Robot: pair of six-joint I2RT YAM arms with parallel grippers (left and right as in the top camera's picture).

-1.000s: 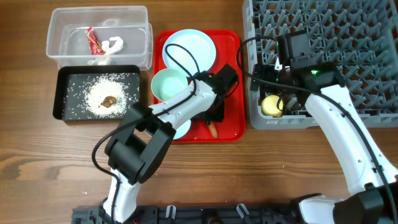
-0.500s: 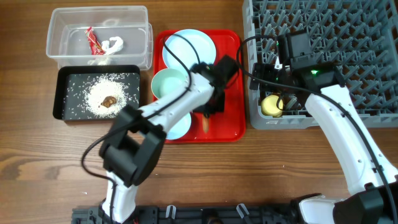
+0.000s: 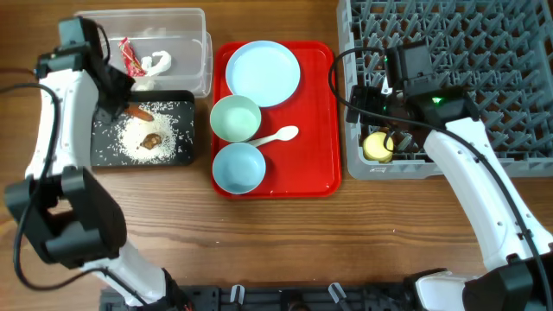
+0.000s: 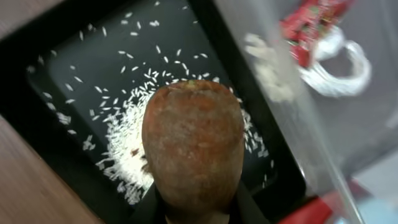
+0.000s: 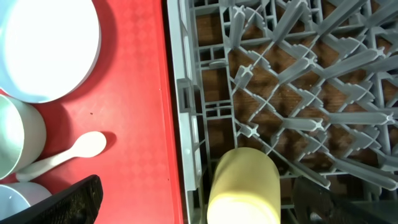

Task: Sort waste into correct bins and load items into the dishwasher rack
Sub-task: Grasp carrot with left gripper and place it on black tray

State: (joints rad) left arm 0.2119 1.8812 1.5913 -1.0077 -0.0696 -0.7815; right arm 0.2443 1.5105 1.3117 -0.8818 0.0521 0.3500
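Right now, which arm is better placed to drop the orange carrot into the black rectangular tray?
Left. The left gripper holds the orange carrot above the black rectangular tray; the right gripper is open at the grey plastic grid rack, beside the small yellow cup.

From my overhead feed I see a brown wooden worktop (image 3: pixel 389 242) with the grain running left to right. Four things sit directly on it. At the far left rear is the clear tub (image 3: pixel 186 41), and the black tray (image 3: pixel 130 163) lies right against its front edge. Just to their right is the flat red tray (image 3: pixel 315 130), set square to the worktop. Close against that tray's right side is the grey rack (image 3: pixel 415 168), which runs out of view at the top and right. The front strip of wood is bare.
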